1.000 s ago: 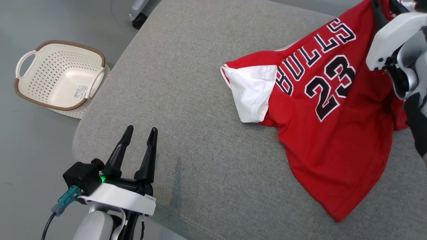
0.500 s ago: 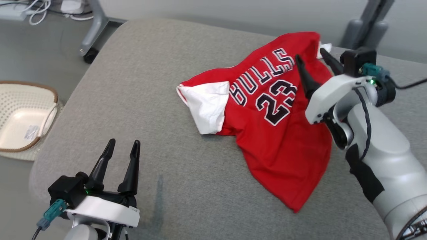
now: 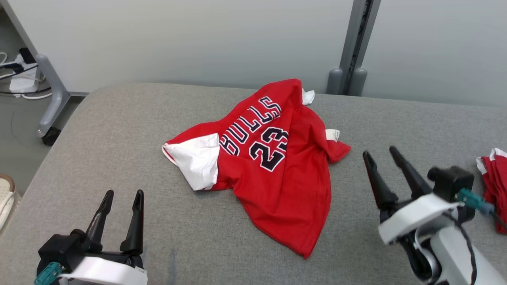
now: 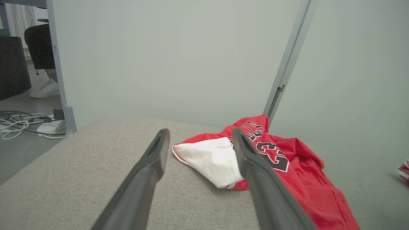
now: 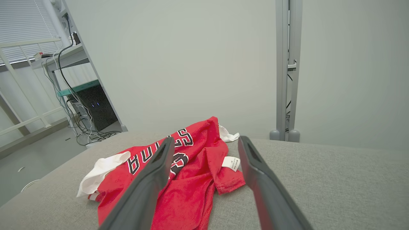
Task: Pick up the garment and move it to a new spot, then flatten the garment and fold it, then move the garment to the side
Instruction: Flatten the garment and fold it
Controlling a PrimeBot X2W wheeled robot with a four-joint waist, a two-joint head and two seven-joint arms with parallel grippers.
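Black fingers, left gripper: bottom left in the head view, spread wide with nothing between them. They sit over bare counter, well short of the jersey.
Black fingers, right gripper: lower right, just as wide and empty, tips near the jersey's right edge but not touching.
Counter: grey woven fabric top, rounded corner on the left.
Jersey: red and rumpled, lying about mid-counter, between the two grippers and a bit farther back. "BULLS" and "23" face up at a slant, and the bottom hem runs to a point toward the robot.
Sleeve: white, at the jersey's left end, flat on the counter.
Tag: little white label on the jersey's right side.
Other red cloth: red-and-white bundle at the right edge, just beside the right wrist — well apart from the jersey.
Post: grey upright behind the counter, against a pale wall.
Floor stuff: wheeled grey leg far left — white power strip behind it.
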